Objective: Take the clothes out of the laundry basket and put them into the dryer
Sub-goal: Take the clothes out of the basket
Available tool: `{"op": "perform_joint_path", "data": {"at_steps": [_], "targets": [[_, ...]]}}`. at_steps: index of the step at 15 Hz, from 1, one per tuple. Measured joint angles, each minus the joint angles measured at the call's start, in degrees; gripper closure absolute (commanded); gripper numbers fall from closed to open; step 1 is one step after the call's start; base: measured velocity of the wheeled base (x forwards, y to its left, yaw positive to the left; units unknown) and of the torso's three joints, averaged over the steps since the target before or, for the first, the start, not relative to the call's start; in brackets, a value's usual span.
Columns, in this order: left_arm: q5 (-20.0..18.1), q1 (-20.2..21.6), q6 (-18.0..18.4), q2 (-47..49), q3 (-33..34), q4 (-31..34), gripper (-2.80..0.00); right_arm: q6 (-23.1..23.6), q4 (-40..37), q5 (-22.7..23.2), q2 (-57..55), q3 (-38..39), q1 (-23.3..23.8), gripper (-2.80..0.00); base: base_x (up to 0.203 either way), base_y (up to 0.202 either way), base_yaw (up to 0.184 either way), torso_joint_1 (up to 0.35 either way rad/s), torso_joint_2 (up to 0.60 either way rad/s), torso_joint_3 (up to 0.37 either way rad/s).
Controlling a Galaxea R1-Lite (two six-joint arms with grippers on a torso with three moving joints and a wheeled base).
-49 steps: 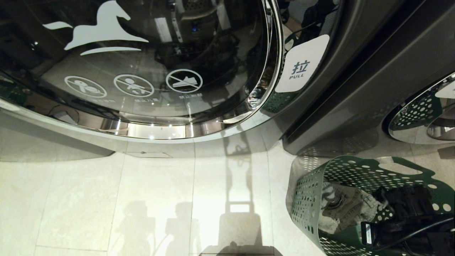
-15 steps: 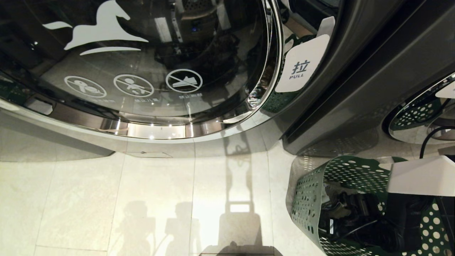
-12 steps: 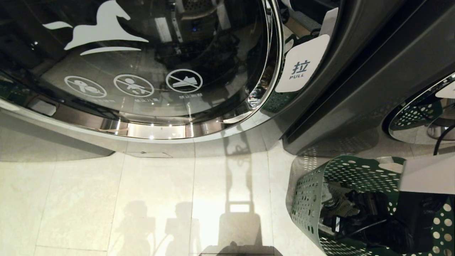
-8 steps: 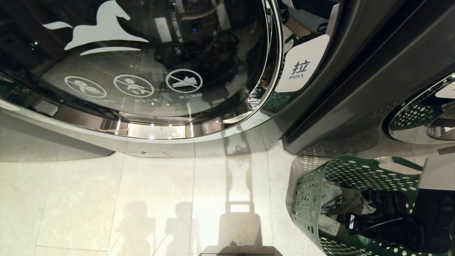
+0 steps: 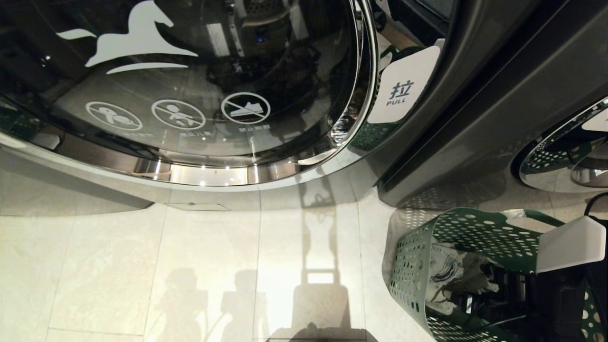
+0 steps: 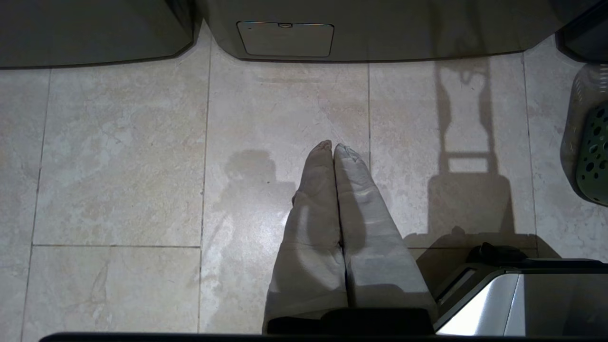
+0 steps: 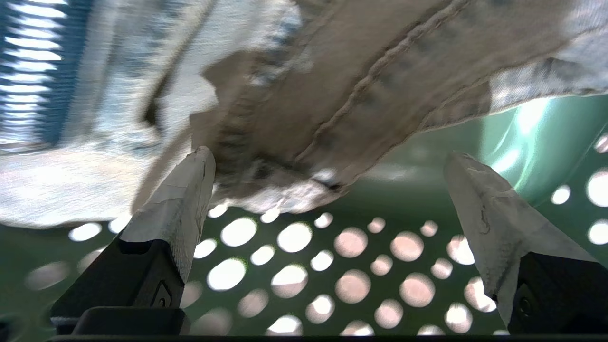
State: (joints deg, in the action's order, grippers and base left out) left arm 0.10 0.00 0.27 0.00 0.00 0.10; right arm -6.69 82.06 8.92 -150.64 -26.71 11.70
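Inside the laundry basket [image 5: 413, 266] | right gripper [image 7: 327, 166] spread wide, one fingertip touching the clothes [image 7: 332, 85] | left gripper [image 6: 335, 149] clenched above the floor [image 6: 118, 166], empty.

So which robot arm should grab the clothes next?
The right. Its right gripper is open inside the laundry basket, fingers on either side of the clothes. The left gripper is shut, hanging over bare floor away from the basket.
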Motion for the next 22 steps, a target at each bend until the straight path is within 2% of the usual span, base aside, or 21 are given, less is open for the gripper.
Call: {"op": "perform_joint_path", "data": {"at_steps": [8, 11, 14, 16, 22], "targets": [[-0.02, 0.0, -0.02, 0.0, 0.0, 0.0, 0.0, 0.77, 1.6, 1.28, 2.52, 6.53, 5.71, -2.8, 0.0, 0.0, 0.0, 0.0, 0.0, 0.0], [0.0, 0.0, 0.06, 0.0, 0.0, 0.0, 0.0, 0.72, 1.64, 5.94, 0.58, 4.82, 5.88, -2.8, 0.0, 0.0, 0.0, 0.0, 0.0, 0.0], [0.0, 0.0, 0.17, 0.0, 0.0, 0.09, 0.0, -1.25, 1.62, 10.57, -0.99, 1.77, 5.86, -2.8, 0.0, 0.0, 0.0, 0.0, 0.0, 0.0], [0.0, 0.0, 0.2, 0.0, 0.0, 0.11, 0.0, -2.54, 1.6, 11.02, -2.4, -0.67, 5.83, -2.8, 0.0, 0.0, 0.0, 0.0, 0.0, 0.0], [0.0, 0.0, 0.17, 0.0, 0.0, 0.13, 0.0, -2.65, 1.64, 11.41, -5.58, -3.59, 3.67, -2.8, 0.0, 0.0, 0.0, 0.0, 0.0, 0.0]]}}
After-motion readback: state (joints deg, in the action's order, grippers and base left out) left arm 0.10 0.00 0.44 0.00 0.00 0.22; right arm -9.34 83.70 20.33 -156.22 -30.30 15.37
